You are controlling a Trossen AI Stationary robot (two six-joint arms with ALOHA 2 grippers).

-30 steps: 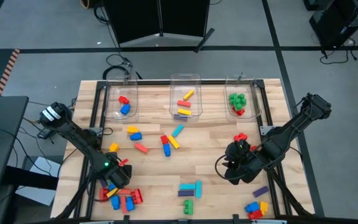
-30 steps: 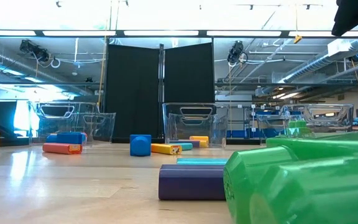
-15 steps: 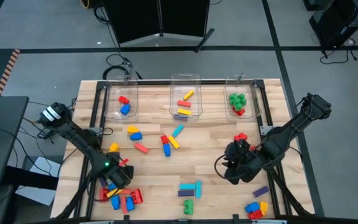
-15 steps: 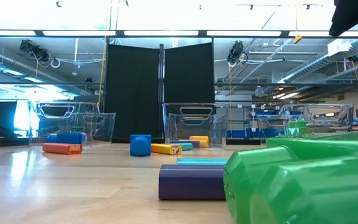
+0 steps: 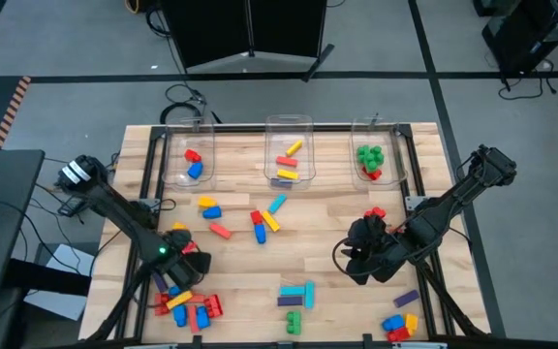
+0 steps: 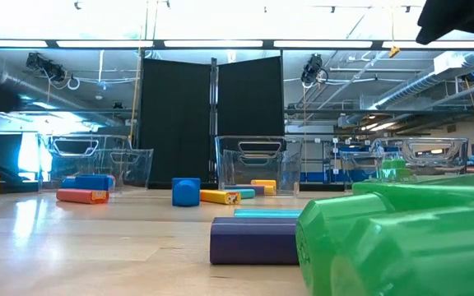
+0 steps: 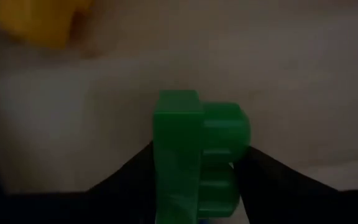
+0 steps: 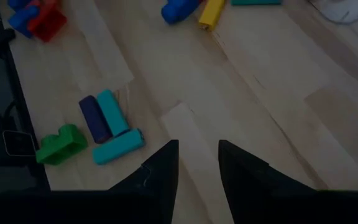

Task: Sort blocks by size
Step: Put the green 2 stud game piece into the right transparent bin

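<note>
Blocks lie in groups on the wooden table: a pile (image 5: 188, 308) at the near left, a scatter (image 5: 260, 223) in the middle, and cyan, purple and green ones (image 5: 296, 296) near the front. My left gripper (image 5: 177, 257) points down beside the near-left pile, shut on a green block (image 7: 194, 155). The high view hides that block under the gripper. A yellow block (image 7: 42, 22) lies just beyond it. My right gripper (image 8: 197, 163) hangs above the table's right half, open, with only bare wood between its fingers. My left gripper pinches the green block between its two fingers (image 7: 132, 180), which sit on two opposite sides of its lower part (image 7: 166, 174). The fingers come from above, pointing down. The block sticks out past the fingertips with its studs (image 7: 232, 130) facing sideways.
Three clear bins stand along the far edge, left (image 5: 188, 160), middle (image 5: 289, 155) and right (image 5: 376, 160), each holding a few blocks. More blocks (image 5: 400, 325) lie at the near right corner. A red block (image 5: 374, 213) lies beside the right gripper. Bare wood stretches between the groups.
My left gripper has turned at the wrist and come away a little from the near-left pile, toward the far edge. More of the pile shows beside it now.
</note>
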